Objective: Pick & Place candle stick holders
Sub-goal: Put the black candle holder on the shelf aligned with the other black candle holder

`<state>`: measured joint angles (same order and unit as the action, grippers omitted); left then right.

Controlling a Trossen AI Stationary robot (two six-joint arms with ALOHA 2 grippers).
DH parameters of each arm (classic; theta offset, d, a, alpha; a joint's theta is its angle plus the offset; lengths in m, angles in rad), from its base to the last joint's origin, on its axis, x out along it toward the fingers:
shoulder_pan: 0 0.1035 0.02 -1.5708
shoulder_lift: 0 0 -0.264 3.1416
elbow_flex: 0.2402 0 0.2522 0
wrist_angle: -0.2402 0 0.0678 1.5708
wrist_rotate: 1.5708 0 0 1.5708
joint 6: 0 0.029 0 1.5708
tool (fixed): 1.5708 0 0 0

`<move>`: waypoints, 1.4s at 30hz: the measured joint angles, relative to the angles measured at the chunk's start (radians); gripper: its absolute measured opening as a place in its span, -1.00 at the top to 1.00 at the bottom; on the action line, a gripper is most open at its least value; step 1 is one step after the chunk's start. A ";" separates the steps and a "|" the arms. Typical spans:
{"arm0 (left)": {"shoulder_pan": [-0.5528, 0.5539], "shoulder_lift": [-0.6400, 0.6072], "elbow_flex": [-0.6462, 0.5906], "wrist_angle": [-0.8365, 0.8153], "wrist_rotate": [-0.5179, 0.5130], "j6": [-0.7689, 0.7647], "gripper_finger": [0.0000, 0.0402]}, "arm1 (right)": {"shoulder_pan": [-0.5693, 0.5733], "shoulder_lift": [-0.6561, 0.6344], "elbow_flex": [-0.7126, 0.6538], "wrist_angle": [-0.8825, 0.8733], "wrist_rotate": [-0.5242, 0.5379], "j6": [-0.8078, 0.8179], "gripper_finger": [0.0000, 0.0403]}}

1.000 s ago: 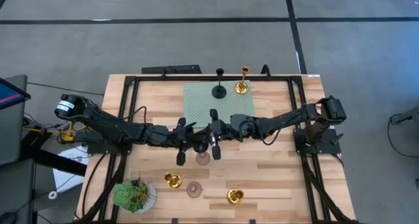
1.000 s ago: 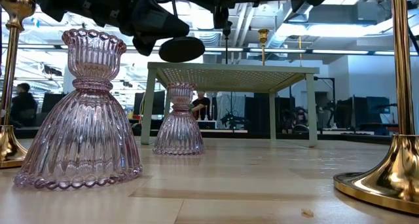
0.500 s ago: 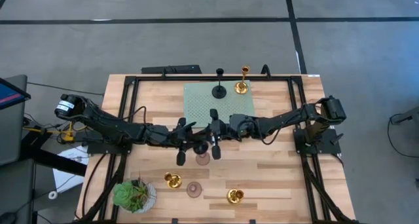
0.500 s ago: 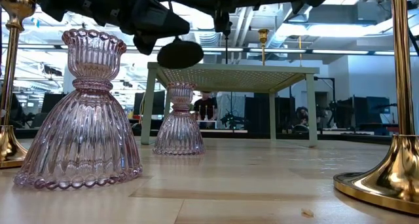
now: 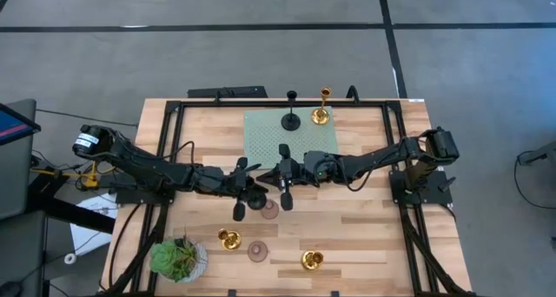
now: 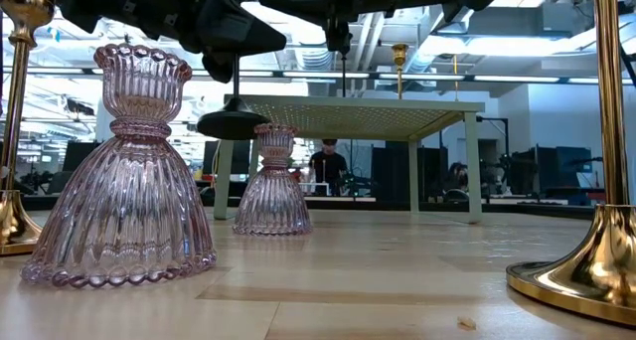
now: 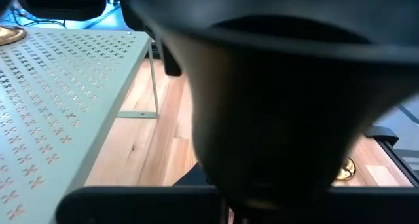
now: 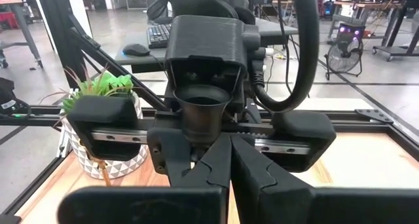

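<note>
The smooth grey concrete floor (image 5: 217,54) has dark lines across it. Behind the light wooden table (image 6: 378,280) is a big room with desks, black screens, ceiling pipes and bright lights.

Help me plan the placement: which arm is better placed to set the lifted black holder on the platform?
Left: the left gripper holds the black holder near the platform; the right gripper waits alongside.

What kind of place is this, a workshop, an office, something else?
Probably a robotics lab in an open industrial hall: two arms share a framed wooden table, beyond it stand desks with a keyboard and a fan, and bare ceiling ducts run overhead.
</note>
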<state>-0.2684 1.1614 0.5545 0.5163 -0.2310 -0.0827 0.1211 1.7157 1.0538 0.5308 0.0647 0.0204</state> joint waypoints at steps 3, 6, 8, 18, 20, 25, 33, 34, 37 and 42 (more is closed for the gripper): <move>0.000 -0.004 0.000 -0.002 0.000 0.017 0.98 | 0.000 0.000 0.000 -0.003 -0.008 -0.004 1.00; 0.000 -0.014 0.000 0.000 0.000 0.027 0.98 | 0.000 0.000 0.000 -0.025 -0.013 -0.004 1.00; 0.000 -0.027 0.000 -0.004 0.000 0.032 0.98 | -0.002 -0.009 0.000 -0.078 -0.012 -0.004 1.00; 0.000 -0.115 0.000 -0.010 -0.009 0.116 0.99 | -0.005 -0.128 0.000 -0.425 0.052 -0.027 1.00; 0.000 -0.133 0.000 -0.010 -0.026 0.137 0.98 | -0.004 -0.131 0.002 -0.451 0.052 -0.029 1.00; 0.000 -0.171 0.000 0.012 -0.053 0.169 0.99 | 0.008 -0.107 -0.004 -0.403 0.044 -0.061 1.00; 0.000 -0.181 0.000 0.055 -0.053 0.199 0.98 | 0.023 -0.091 -0.104 -0.036 -0.017 -0.099 1.00; 0.000 -0.181 0.000 0.063 -0.053 0.206 0.98 | 0.023 -0.090 -0.115 0.006 -0.022 -0.099 1.00; 0.003 -0.178 0.000 0.094 -0.053 0.210 0.98 | 0.024 -0.090 -0.132 0.089 -0.086 -0.099 1.00; 0.010 -0.178 0.000 0.109 -0.054 0.210 0.98 | 0.033 -0.090 -0.134 0.097 -0.104 -0.101 1.00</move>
<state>-0.2587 0.9838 0.5545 0.6249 -0.2848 0.1272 0.1542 1.6253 0.9203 0.6281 -0.0394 -0.0807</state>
